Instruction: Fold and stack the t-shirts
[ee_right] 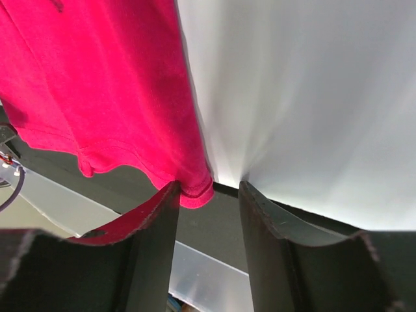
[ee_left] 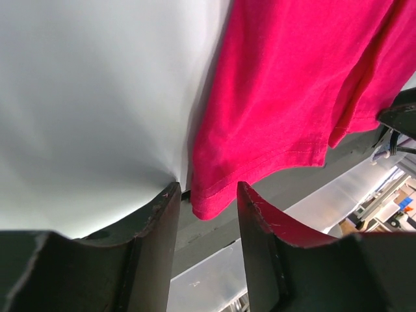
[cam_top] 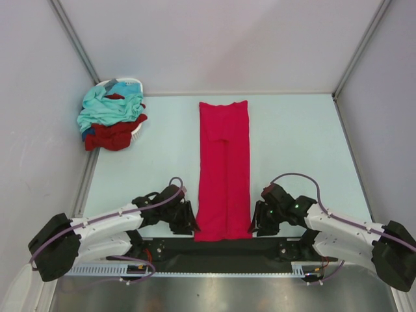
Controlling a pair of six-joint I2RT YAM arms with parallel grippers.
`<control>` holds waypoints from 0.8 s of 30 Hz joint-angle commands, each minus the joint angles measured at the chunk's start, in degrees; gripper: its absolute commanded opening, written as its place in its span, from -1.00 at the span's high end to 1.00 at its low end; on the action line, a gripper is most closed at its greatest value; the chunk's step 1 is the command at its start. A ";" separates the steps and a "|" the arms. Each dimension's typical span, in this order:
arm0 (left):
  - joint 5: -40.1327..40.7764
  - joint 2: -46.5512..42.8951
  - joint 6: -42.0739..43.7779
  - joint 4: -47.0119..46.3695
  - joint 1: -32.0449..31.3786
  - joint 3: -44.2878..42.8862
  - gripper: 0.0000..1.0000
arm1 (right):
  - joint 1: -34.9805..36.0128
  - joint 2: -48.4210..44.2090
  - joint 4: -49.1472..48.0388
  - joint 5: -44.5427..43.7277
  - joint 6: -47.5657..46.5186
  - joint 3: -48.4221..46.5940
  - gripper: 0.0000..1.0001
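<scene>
A bright crimson-pink t-shirt [cam_top: 224,169] lies folded into a long narrow strip down the middle of the table, its hem at the near edge. My left gripper [cam_top: 188,225] is at the strip's near left corner. In the left wrist view that gripper [ee_left: 207,195] is open, with the hem corner [ee_left: 209,203] hanging between its fingertips, unpinched. My right gripper [cam_top: 256,227] is at the near right corner. In the right wrist view it [ee_right: 209,190] is open too, and the hem corner [ee_right: 197,193] touches the left finger [ee_right: 162,214]. Teal [cam_top: 107,107] and dark maroon [cam_top: 114,135] t-shirts are heaped at the far left.
The small white basket [cam_top: 125,82] stands in the far left corner under the heaped shirts, with a bit of dark blue cloth [cam_top: 84,134] at its left side. Pale walls close in the light table [cam_top: 299,143] on three sides. A dark strip [cam_top: 221,247] runs along the near edge.
</scene>
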State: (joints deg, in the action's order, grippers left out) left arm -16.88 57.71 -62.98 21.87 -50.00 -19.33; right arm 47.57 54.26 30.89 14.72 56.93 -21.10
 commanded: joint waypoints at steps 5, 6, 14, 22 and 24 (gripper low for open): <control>-0.69 0.56 -1.09 -2.80 -1.42 0.44 0.28 | 0.42 1.11 -3.21 0.48 0.11 1.06 0.18; -0.78 0.56 -1.18 -2.88 -1.42 0.61 0.31 | 0.50 1.29 -3.56 0.66 0.11 1.24 0.23; -1.04 2.66 -1.80 -3.94 -2.30 0.09 1.00 | 0.94 2.87 -4.70 1.36 0.47 1.33 0.70; 2.28 1.96 0.14 0.71 -2.03 -6.15 1.00 | 0.07 1.82 -2.07 1.81 -0.15 -4.11 1.00; 2.64 2.05 1.71 2.03 -0.90 -8.52 1.00 | -2.39 1.55 -1.63 2.24 -1.20 -5.43 1.00</control>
State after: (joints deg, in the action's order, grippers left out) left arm -16.38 60.25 -63.99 22.09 -51.72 -22.17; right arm 47.66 56.93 28.60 16.38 57.01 -21.61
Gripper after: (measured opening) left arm 0.009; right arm 0.019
